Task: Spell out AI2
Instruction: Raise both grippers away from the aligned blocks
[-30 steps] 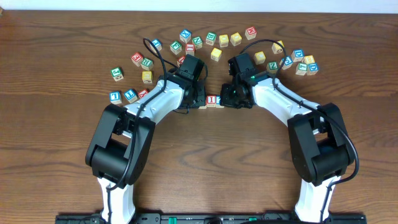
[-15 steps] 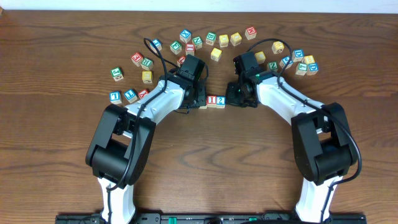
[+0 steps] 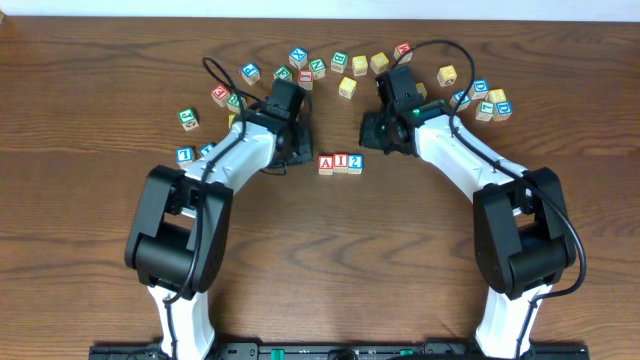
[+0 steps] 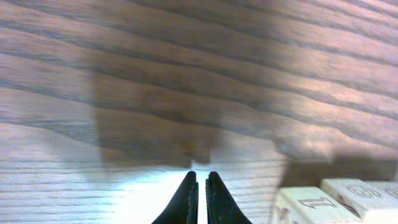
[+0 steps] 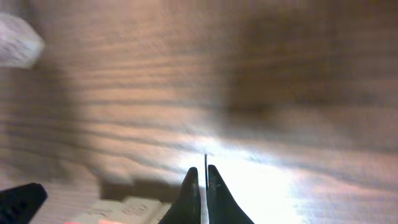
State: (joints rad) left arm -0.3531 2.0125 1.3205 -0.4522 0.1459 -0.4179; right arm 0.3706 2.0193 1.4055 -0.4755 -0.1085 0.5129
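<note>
Three pale cubes stand touching in a row at the table's middle: the red A (image 3: 326, 164), the red I (image 3: 341, 162) and the blue 2 (image 3: 355, 161), reading AI2 left to right. My left gripper (image 3: 292, 152) is shut and empty, a little left of and behind the A. My right gripper (image 3: 384, 138) is shut and empty, behind and right of the 2. In the left wrist view the closed left gripper (image 4: 199, 177) hangs over bare wood with the row's cubes (image 4: 308, 204) at lower right. The right gripper (image 5: 203, 171) sees them (image 5: 134, 210) at lower left.
Several loose letter cubes lie scattered along the back: a yellow one (image 3: 347, 87) behind the row, a cluster at right (image 3: 490, 103), green and blue ones at left (image 3: 186, 118), (image 3: 184, 155). Both arms' cables arch above the wrists.
Both grippers have drawn back from the row, the left up and to the left, the right up and to the right. The A cube, hidden under the left gripper before, now shows.
</note>
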